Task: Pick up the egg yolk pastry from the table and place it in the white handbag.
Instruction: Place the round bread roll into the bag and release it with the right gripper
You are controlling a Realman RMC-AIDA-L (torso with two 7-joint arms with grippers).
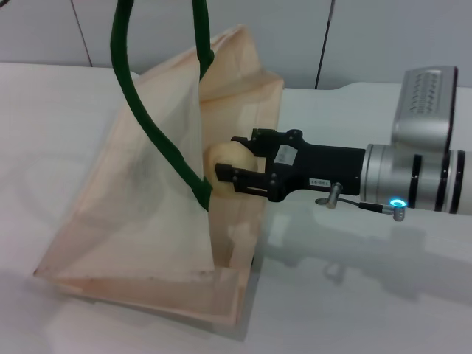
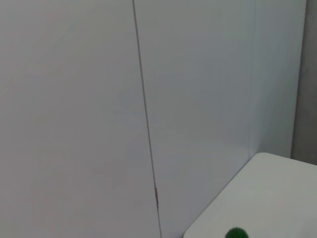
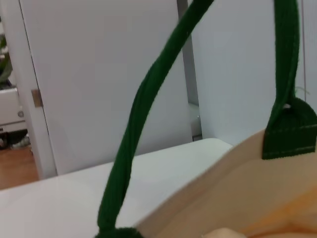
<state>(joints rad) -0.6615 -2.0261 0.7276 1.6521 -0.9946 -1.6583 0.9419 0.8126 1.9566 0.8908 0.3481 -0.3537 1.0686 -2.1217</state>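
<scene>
The white handbag (image 1: 155,206) stands on the table, lifted by its dark green handles (image 1: 140,110) so that its mouth gapes toward the right. My right gripper (image 1: 236,158) reaches in from the right at that mouth, shut on the pale yellow egg yolk pastry (image 1: 225,157), which sits at the bag's opening. The right wrist view shows a green handle (image 3: 143,129) and the cream bag edge (image 3: 233,188) close up. My left gripper is out of view above the frame; a green handle tip (image 2: 237,233) shows in the left wrist view.
The white table (image 1: 354,295) spreads around the bag. Pale wall panels (image 1: 295,37) stand behind it, close to the table's far edge. My right arm's silver forearm (image 1: 420,177) stretches across the right side above the table.
</scene>
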